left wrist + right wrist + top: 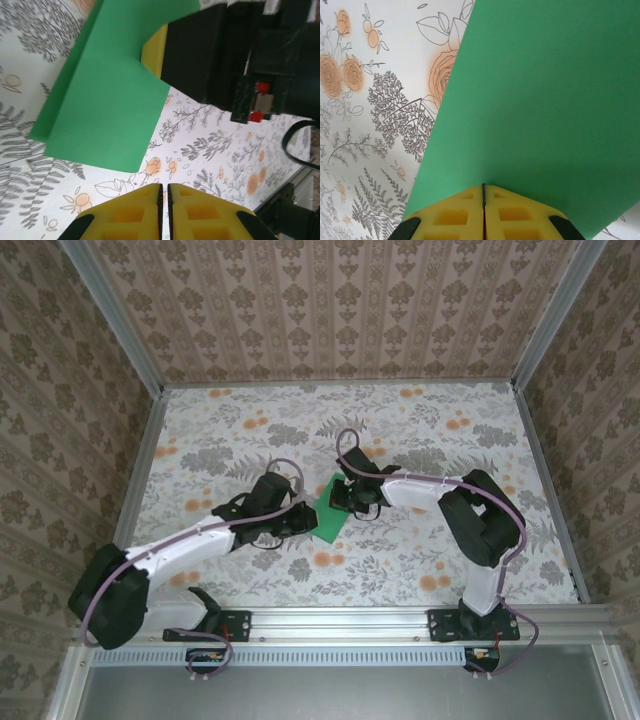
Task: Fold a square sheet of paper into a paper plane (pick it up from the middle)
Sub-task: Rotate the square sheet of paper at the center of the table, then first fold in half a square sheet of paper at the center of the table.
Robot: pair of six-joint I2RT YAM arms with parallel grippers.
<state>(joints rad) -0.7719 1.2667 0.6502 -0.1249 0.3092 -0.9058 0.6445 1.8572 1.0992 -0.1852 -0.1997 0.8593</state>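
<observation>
square sheet of paper at the table's middle; my right gripper shut, on top of it; left gripper closed empty, low over the table; one fold seems in; no dart shape yet

The square sheet of paper was plain bright green. The table cover showed grey leaves and orange flowers on white.

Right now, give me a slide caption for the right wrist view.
Right gripper shut, on top of the green paper sheet over the floral table.
</observation>
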